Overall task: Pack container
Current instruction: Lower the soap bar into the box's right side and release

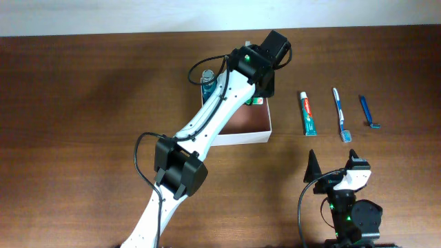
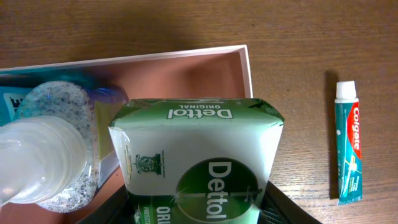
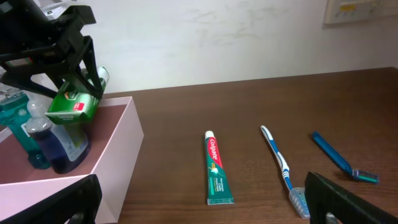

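The container [image 1: 255, 131] is a shallow square box with white walls and a reddish-brown inside; it also shows in the left wrist view [image 2: 205, 68] and the right wrist view [image 3: 115, 155]. My left gripper [image 1: 258, 93] is shut on a green Dettol soap packet [image 2: 199, 162], holding it above the box's far right part; the packet shows in the right wrist view [image 3: 73, 107]. A blue mouthwash bottle [image 2: 56, 143] stands in the box. My right gripper [image 3: 202, 202] is open and empty, near the table's front, facing the toothpaste.
A Colgate toothpaste tube [image 1: 308, 114], a blue-white toothbrush [image 1: 340, 114] and a blue razor [image 1: 367, 111] lie in a row on the wooden table right of the box. A teal item [image 3: 18, 124] stands in the box beside the bottle.
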Available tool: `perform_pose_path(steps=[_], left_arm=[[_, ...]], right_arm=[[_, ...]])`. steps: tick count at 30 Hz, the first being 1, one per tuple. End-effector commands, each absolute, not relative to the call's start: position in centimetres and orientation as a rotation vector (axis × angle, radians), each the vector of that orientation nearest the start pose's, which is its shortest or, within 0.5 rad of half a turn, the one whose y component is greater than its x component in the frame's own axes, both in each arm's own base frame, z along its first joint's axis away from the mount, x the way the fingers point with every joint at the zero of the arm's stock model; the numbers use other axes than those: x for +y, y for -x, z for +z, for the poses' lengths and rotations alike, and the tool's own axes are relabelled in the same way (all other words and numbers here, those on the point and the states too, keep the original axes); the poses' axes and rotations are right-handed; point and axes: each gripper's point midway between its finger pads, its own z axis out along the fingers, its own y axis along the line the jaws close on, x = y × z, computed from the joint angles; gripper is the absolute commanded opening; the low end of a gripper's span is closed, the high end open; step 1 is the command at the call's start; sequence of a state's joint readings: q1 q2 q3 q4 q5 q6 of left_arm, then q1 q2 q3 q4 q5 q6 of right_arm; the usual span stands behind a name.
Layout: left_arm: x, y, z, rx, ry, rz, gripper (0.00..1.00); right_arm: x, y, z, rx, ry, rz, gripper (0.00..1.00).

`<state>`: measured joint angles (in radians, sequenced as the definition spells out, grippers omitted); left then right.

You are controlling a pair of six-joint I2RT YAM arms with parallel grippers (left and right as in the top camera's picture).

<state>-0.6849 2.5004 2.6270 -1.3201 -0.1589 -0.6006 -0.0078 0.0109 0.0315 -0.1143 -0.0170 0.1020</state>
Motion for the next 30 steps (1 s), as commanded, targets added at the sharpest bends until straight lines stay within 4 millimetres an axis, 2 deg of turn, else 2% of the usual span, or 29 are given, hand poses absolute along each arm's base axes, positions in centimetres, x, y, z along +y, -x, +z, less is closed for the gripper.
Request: perform_pose_path(steps=[1, 6, 7, 8, 17, 26, 30], left_arm=[[-32.55, -45.38, 13.51, 2.729, -0.029, -0.118, 0.34], [-32.58, -45.36, 13.5, 2.731, -0.03, -0.12, 0.35], [-32.57, -45.36, 13.5, 2.73, -0.03, -0.119, 0.46], [-32.57, -45.36, 13.49, 2.73, -0.03, -0.119, 0.49], [-32.58, -45.37, 13.51, 2.73, -0.031, -0.12, 0.5], [-32.58, -45.37, 13.51, 2.73, -0.031, -0.12, 0.62], [-32.6, -45.4, 13.52, 2.729, -0.03, -0.121, 0.62]], right_arm=[[-0.01, -24.46, 15.57, 1.665, -0.081, 0.083, 0.98], [-0.01, -24.46, 15.57, 1.665, -0.081, 0.083, 0.99], [-0.01, -24.46, 15.57, 1.665, -0.081, 0.083, 0.99], [-0.01, -24.46, 15.57, 1.665, -0.081, 0.083, 0.99], [-0.01, -24.46, 15.57, 1.665, -0.081, 0.083, 0.98], [-0.01, -24.46, 15.57, 1.665, -0.081, 0.083, 0.98], [-0.01, -24.46, 15.57, 1.665, -0.081, 0.083, 0.99]])
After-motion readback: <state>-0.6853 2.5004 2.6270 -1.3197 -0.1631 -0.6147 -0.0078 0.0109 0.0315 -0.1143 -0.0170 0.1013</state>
